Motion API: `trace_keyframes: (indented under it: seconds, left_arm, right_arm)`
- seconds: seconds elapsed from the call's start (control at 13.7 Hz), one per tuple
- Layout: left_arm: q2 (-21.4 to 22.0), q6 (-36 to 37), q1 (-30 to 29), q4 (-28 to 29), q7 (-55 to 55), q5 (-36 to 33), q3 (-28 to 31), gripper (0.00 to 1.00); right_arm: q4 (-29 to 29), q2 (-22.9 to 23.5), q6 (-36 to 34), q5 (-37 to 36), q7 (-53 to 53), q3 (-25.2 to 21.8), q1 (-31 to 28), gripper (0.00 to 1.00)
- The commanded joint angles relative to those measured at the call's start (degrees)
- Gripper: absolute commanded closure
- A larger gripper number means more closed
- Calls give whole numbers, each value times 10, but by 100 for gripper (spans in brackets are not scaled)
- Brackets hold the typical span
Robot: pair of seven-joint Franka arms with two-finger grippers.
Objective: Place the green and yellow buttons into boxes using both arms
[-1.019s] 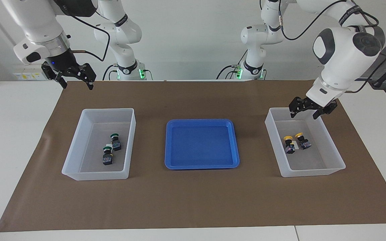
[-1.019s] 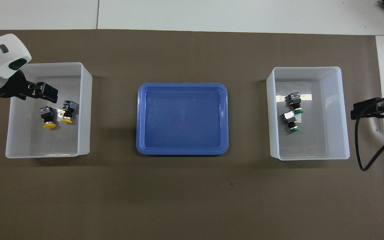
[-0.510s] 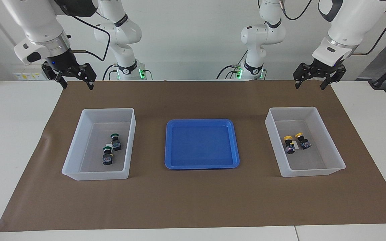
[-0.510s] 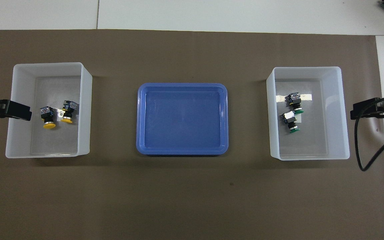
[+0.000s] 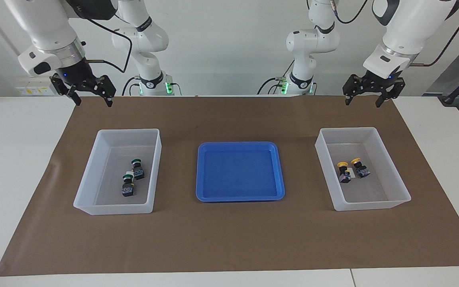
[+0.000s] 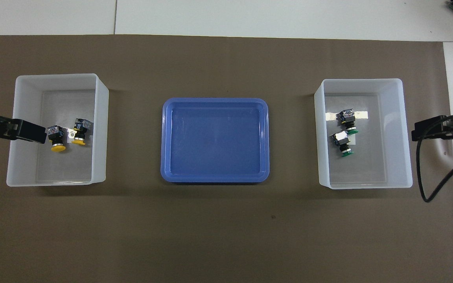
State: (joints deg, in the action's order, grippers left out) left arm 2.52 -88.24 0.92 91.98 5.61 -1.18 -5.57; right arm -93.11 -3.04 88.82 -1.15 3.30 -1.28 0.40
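- The right gripper (image 5: 90, 92), a black 2-finger claw on a white jointed arm, hangs released and empty above the brown paper mat (image 5: 229, 239), its fingers spread wide, high up by the green-capped switches' box.
- The translucent white plastic box (image 5: 90, 201) at the right arm's end of the table holds the 2 green-capped push-button switches (image 5: 132, 181), black blocky bodies lying on their sides, just beside each other.
- A shallow blue plastic tray (image 5: 201, 171) sits between the 2 boxes.
- The second translucent white box (image 5: 399, 187), at the left arm's end, holds the 2 yellow-capped push-button switches (image 5: 351, 169), side by side.
- The left gripper (image 5: 369, 91), also black, hangs released and empty, fingers apart, high over the yellow-capped switches' box.
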Motion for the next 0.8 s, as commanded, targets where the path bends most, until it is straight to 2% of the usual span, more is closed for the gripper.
trace_keyframes:
  seconds: [0.0, 0.73]
  left_arm:
    - [6, -4, 0, 8, 2, -6, 7, 0]
    - [7, -27, -14, 17, -1, 7, 14, 0]
  right_arm:
    - [-5, -4, 4, 3, -12, 2, -3, 0]
    - [-6, -4, 4, 3, -12, 1, -7, 0]
